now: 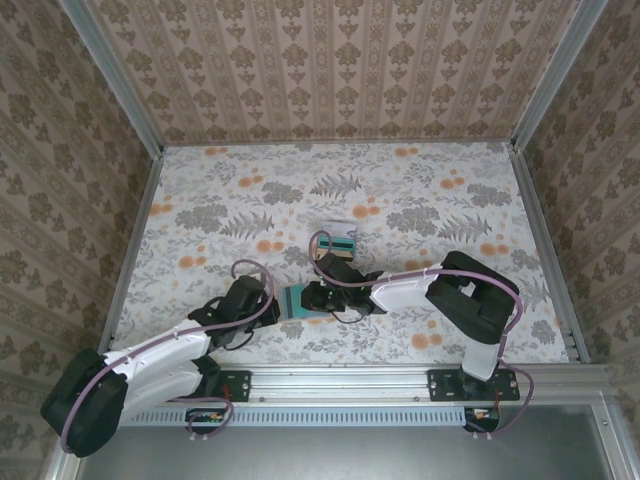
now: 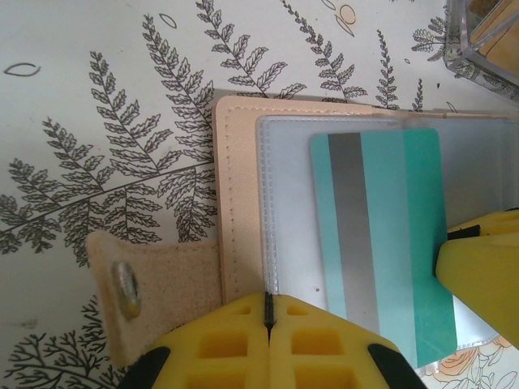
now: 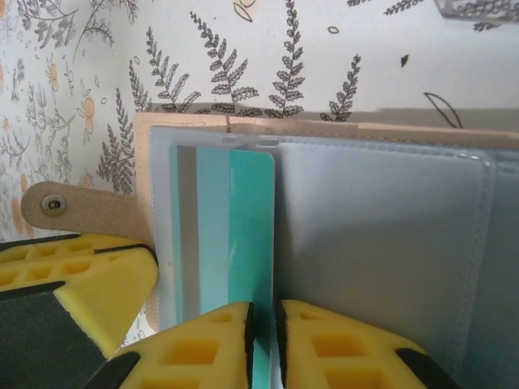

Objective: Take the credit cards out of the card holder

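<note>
The floral tabletop is carrying everything near its front middle. The left gripper is clenching its jaws on the edge of the card holder, which is lying open and flat. The right gripper is closing on the teal credit card, which is sitting in the holder's clear sleeve. The snap tab is sticking out sideways.
</note>
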{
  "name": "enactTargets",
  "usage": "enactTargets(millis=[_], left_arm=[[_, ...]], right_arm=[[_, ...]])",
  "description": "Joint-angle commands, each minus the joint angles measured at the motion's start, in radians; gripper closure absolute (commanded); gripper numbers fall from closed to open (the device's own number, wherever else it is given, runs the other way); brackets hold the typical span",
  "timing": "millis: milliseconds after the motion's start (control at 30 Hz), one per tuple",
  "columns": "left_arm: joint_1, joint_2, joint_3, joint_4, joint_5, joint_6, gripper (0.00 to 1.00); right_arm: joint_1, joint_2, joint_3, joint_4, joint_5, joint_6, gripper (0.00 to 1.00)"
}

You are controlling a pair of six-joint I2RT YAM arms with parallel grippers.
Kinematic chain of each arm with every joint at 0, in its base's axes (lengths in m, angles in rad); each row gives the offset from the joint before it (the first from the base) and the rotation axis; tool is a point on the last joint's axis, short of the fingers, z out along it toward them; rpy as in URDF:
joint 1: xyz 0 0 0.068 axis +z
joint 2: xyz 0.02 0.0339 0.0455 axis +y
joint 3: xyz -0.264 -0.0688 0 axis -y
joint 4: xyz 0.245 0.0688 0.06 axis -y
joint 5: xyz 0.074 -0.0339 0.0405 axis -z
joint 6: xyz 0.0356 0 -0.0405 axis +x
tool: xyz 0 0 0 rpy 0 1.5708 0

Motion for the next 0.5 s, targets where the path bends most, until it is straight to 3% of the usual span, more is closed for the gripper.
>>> enactTargets(millis=[0, 100, 467], left_arm=[[0.007, 0.016, -0.013, -0.055, 0.01, 0.017, 1.0], [0.006, 0.014, -0.009, -0.064, 0.007, 0.017, 1.0], [0.009, -0.01, -0.007, -0.095, -0.003, 0.023, 1.0]], right_arm=[[-0.004, 0.027, 0.018, -0.016, -0.007, -0.007, 0.91], [-0.006, 0.007, 0.006, -0.038, 0.02, -0.006, 1.0], [-0.062, -0.151, -0.087, -0.14, 0.078, -0.067, 1.0]])
